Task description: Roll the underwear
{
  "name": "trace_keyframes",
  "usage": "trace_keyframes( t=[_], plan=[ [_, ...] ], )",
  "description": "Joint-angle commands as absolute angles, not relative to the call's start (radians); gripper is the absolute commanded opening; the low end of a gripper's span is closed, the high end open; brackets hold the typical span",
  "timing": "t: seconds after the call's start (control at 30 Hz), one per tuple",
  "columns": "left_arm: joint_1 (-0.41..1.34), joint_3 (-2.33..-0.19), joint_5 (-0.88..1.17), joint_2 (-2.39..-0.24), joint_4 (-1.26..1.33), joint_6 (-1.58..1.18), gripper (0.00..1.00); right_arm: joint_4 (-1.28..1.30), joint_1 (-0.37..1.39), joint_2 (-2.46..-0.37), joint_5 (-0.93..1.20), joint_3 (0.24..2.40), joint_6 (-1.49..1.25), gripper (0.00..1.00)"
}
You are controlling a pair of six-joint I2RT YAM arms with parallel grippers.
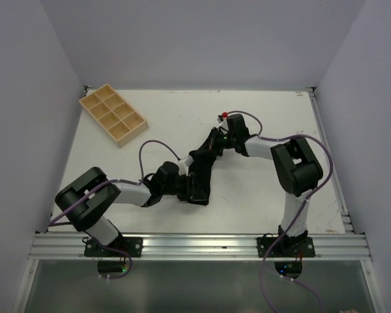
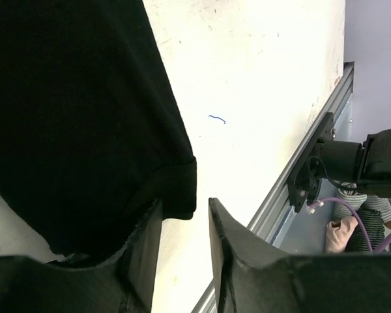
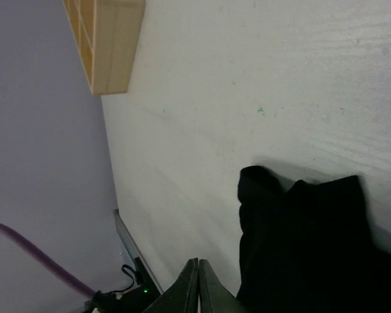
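Note:
The black underwear point(image 1: 202, 171) lies on the white table, stretched as a long strip between my two grippers. My left gripper point(image 1: 184, 187) is at its near end. In the left wrist view the left gripper point(image 2: 184, 203) stands open, with bare table showing through the gap. A hemmed corner of the underwear point(image 2: 85, 117) hangs at the fingertips and fabric lies beneath the left finger point(image 2: 143, 254). My right gripper point(image 1: 213, 143) is at the far end. In the right wrist view the right gripper point(image 3: 197, 262) is shut, with nothing visible between its tips. The bunched underwear point(image 3: 306, 241) lies just beside it.
A wooden tray with several compartments point(image 1: 113, 115) stands at the back left of the table and shows as the wooden tray point(image 3: 107, 39) in the right wrist view. An aluminium rail point(image 1: 195, 242) runs along the near edge. Purple cables loop over both arms.

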State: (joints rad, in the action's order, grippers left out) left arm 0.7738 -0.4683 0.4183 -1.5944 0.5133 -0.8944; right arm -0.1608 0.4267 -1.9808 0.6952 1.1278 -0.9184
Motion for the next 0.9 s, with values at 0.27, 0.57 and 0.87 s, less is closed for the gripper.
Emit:
trace_keyframes(
  t=[0.27, 0.57, 0.87],
  plan=[
    [0.775, -0.538, 0.423, -1.506, 0.264, -0.798, 0.46, 0.225, 0.419, -1.703, 0.548, 1.152, -0.764, 0.34],
    [0.773, -0.638, 0.459, -1.405, 0.134, -0.753, 0.56, 0.293, 0.469, -1.52, 0.483, 0.953, -0.776, 0.51],
    [0.672, -0.704, 0.457, -1.355, 0.002, -0.697, 0.57, 0.361, 0.623, -1.502, 0.301, 0.921, -0.834, 0.63]
  ],
)
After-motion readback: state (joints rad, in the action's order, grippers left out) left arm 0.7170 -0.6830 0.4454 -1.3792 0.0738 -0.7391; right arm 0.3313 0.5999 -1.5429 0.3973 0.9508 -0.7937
